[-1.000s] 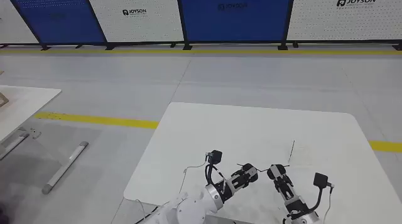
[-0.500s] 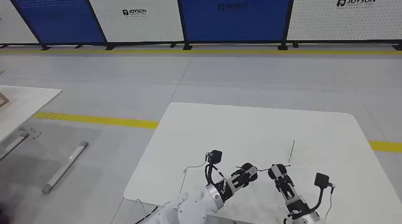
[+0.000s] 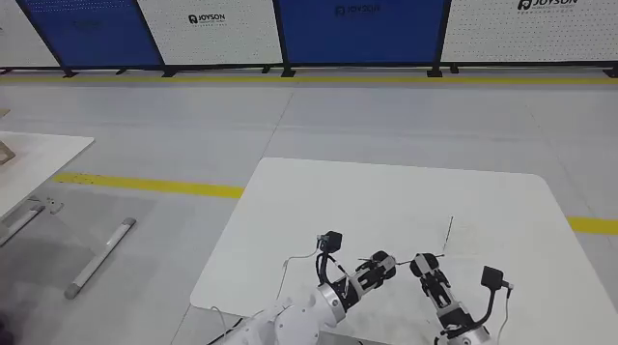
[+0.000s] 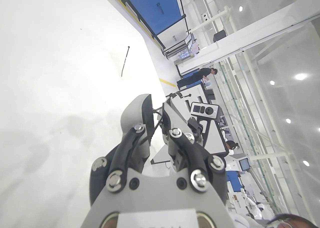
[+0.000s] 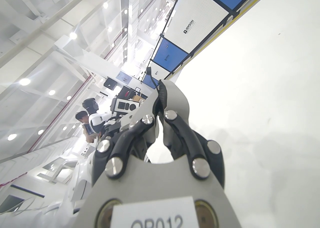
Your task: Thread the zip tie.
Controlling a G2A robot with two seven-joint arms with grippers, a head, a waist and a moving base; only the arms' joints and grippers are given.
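Two grippers face each other low over the near edge of the white table (image 3: 386,200). My right gripper (image 3: 422,266) (image 5: 161,84) is shut on a thin black zip tie (image 5: 150,74), and a short end of it pokes out past the fingertips. My left gripper (image 3: 384,265) (image 4: 156,100) sits just beside it. Its fingers stand a narrow gap apart, and a black piece of the zip tie (image 4: 156,126) curves loosely through that gap. The run of the tie between the two grippers shows as a thin dark line in the top view.
A second black zip tie (image 3: 449,232) (image 4: 125,60) lies flat on the table, farther in and to the right of the grippers. The table's near edge is close below both arms. Open white tabletop stretches beyond them.
Both grippers stay almost in place. The right one wobbles by a hair, and the tie end beside the left one dips slightly.
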